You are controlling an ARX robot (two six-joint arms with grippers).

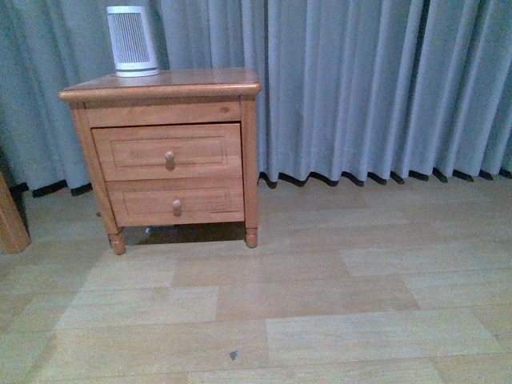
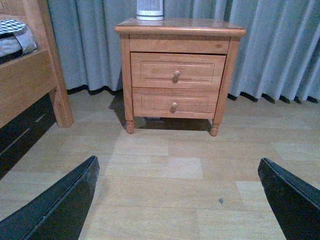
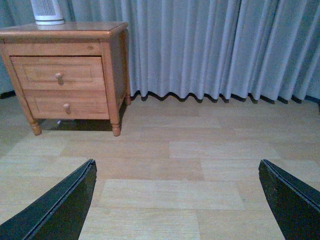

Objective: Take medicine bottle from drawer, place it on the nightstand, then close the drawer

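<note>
Front view shows no medicine bottle; I judge it hidden inside the shut drawer [image 1: 136, 150], so its axis cannot be told. That drawer, at ten o'clock in the nightstand [image 1: 160, 90], faces the robot, knob [image 1: 170, 160] outward. Left arm's fingers [image 2: 60, 205] and right arm's fingers [image 3: 60, 205] stand spread, empty, well short, ready for it.

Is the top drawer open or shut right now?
Shut: the drawer front sits about flush with the nightstand frame, no interior showing.
</note>
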